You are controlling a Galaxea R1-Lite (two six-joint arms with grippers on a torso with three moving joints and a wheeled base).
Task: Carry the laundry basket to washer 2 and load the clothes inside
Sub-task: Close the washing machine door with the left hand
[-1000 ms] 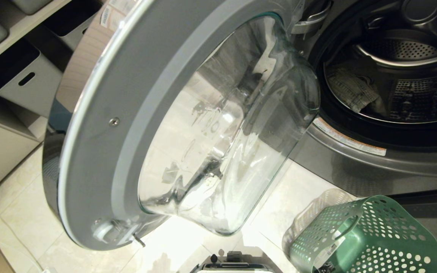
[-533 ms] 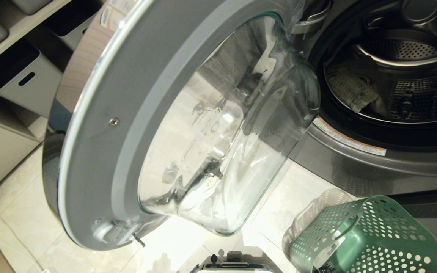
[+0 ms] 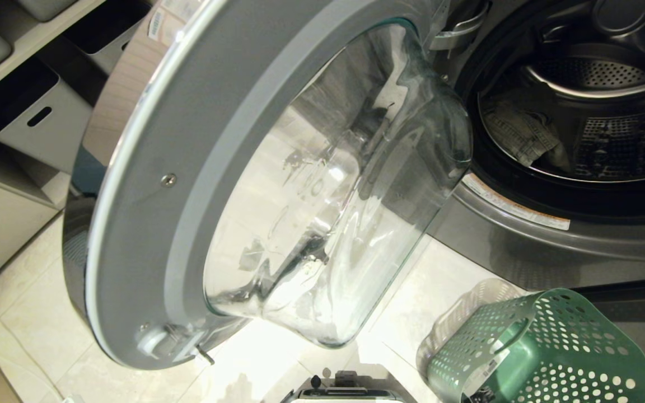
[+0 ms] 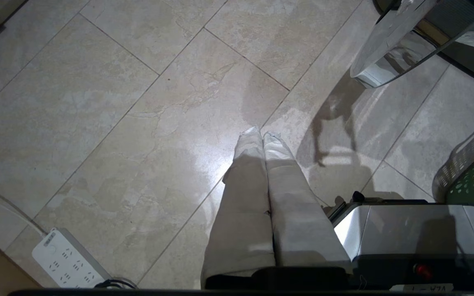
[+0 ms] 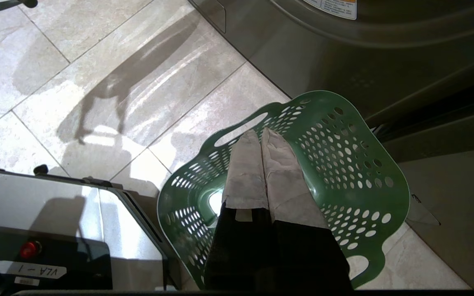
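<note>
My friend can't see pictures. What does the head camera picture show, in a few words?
A grey washing machine stands with its round glass door swung wide open, and a small bundle of clothes lies inside the drum. A green laundry basket with round holes sits on the pale tiled floor in front.

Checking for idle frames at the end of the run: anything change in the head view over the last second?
Nothing visibly changed. The dark grey washer's round glass door stands open, the grey-green printed clothes lie in the drum, and the green perforated plastic laundry basket sits empty on the floor tiles. The left gripper and right gripper hang shut, holding nothing.
</note>
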